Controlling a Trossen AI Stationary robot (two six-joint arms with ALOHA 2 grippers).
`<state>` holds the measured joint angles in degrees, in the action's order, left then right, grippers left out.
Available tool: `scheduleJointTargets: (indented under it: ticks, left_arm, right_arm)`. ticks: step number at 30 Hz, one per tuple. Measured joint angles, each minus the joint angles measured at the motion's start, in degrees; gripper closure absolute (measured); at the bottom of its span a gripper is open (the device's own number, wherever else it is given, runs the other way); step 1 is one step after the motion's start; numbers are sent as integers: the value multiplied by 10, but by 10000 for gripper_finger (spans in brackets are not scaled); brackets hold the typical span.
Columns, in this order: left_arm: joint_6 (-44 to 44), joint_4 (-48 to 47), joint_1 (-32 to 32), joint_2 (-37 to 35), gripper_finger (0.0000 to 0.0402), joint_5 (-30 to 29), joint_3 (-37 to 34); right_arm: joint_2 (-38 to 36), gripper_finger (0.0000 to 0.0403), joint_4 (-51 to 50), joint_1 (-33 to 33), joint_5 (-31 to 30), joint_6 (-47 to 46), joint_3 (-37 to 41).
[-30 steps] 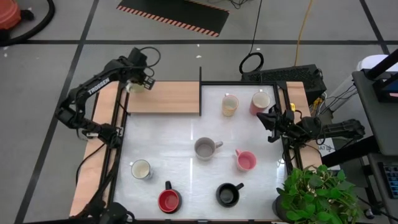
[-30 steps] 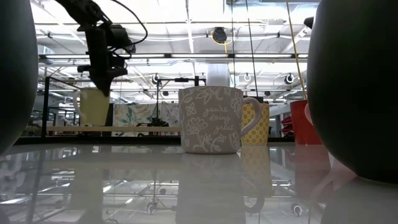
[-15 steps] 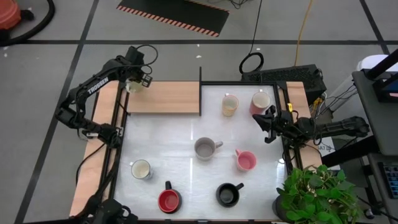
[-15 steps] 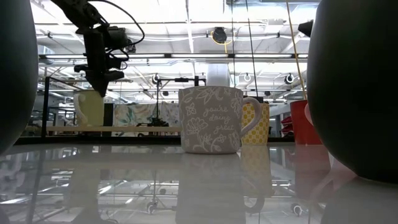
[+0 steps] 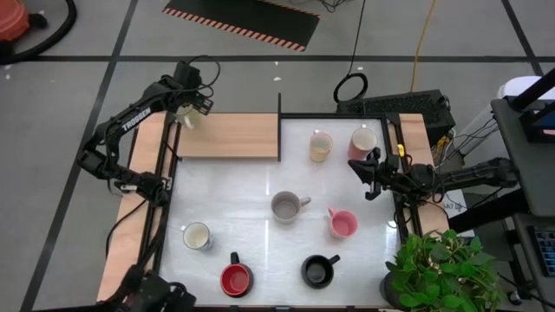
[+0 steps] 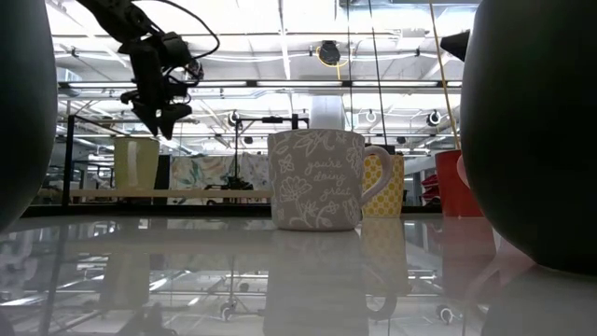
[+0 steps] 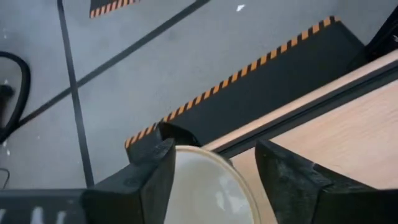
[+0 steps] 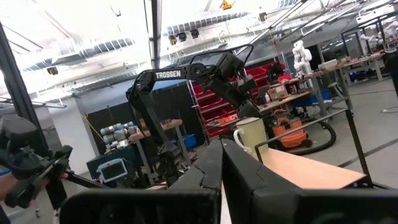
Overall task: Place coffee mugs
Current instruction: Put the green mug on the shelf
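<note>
A: Starting at the left: where does the cream mug [image 5: 187,119] sit?

B: On the far left corner of the wooden shelf [image 5: 234,136], upright. The left gripper [image 5: 191,106] hangs right above it. In the left wrist view its fingers [image 7: 152,180] stand apart on either side of the mug's rim, so the claw is spread and grips nothing.

A: So what makes this release go well?

B: I'd say a straight lift. The fingers look close to the rim, so any sideways drift could nudge the mug toward the shelf edge. Rise clear first, then swing away.

A: And moving right?

B: On the white table [image 5: 251,217] stand the white mug [image 5: 197,236], red mug [image 5: 235,280], grey mug [image 5: 286,207], black mug [image 5: 317,271], pink mug [image 5: 342,224], tan mug [image 5: 321,146] and dark pink-red mug [image 5: 362,141].

A: The right gripper [image 5: 368,173]?

B: It waits near the table's right edge, just beside the dark pink-red mug, fingers pressed together and holding nothing.
</note>
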<state>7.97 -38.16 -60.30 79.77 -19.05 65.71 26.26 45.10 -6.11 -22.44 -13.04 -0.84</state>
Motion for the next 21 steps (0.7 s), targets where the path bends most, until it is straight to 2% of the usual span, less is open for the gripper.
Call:
scheduleJointTargets:
  ticks: [9, 14, 21]
  left_arm:
    - [-3, -25, 48, 0, 165, 1, 0]
    - [-34, -33, 76, 0, 165, -56, 0]
    - [-62, -57, 142, 0, 165, -61, -1]
  right_arm:
    - [23, 403, 10, 0, 0, -13, 0]
    - [46, 403, 6, 0, 0, -34, 0]
    - [79, 403, 11, 0, -1, -54, 0]
